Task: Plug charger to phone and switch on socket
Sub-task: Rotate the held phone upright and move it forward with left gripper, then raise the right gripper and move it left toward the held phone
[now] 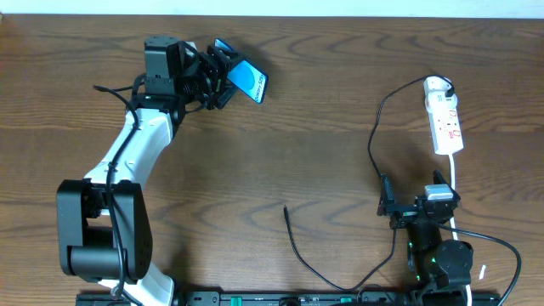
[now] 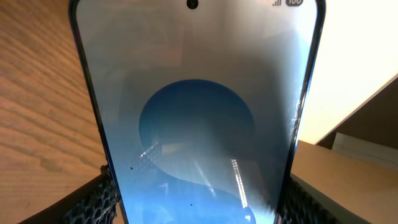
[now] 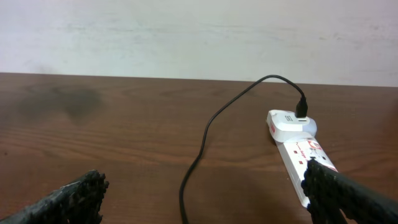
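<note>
Plug-in step, prob. early: L gripper point(image 1: 223, 78) clamped on phone point(image 1: 246, 82) at upper left-centre, R gripper point(image 3: 202, 180) wide apart and empty at lower right below socket point(image 1: 445, 123); next R needs charger tip point(image 1: 286, 209), lower centre.

A dark brown wooden table point(image 1: 280, 153) with heavy grain spreads out under even light; behind its far edge stands a plain, pale off-white wall point(image 3: 186, 31), faintly smudged.
</note>
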Controlling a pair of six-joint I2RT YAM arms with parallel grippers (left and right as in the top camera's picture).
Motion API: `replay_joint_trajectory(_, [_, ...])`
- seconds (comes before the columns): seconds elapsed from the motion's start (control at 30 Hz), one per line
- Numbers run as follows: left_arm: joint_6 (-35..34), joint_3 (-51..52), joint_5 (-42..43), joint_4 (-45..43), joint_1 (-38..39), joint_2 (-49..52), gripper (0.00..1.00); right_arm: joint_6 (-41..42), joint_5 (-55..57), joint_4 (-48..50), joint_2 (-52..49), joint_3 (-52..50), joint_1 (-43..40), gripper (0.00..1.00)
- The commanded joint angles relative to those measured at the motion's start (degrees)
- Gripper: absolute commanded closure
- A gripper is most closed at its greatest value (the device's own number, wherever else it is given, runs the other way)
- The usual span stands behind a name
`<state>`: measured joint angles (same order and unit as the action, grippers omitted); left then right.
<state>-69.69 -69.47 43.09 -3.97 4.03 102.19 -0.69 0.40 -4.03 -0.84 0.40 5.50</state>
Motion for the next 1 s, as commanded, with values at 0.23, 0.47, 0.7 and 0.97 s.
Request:
replay_joint_trajectory(0.23, [-0.26,-1.31,-0.76,-5.62,0.31,-2.08,0.93,-0.68,0.09,-0.22,0.35,-0.09,0.22,0.01])
replay_joint_trajectory(0.47, [-0.26,-1.31,-2.47,-5.81,0.35,-2.08,0.93,-0.7,2.49,2.12,0.35,-0.09,0.17,0.01])
replay_joint_trajectory(0.7, [-0.26,-1.31,-3.85,-5.81,0.83,-2.08,0.93,-0.68,4.5,6.23,0.35,-0.09,0.17,0.01])
replay_joint_trajectory(0.97, [-0.26,-1.31,-5.25,-5.81,2.38,-2.08,0.93,-0.57,2.38,6.01,0.24,0.31,0.17,0.01])
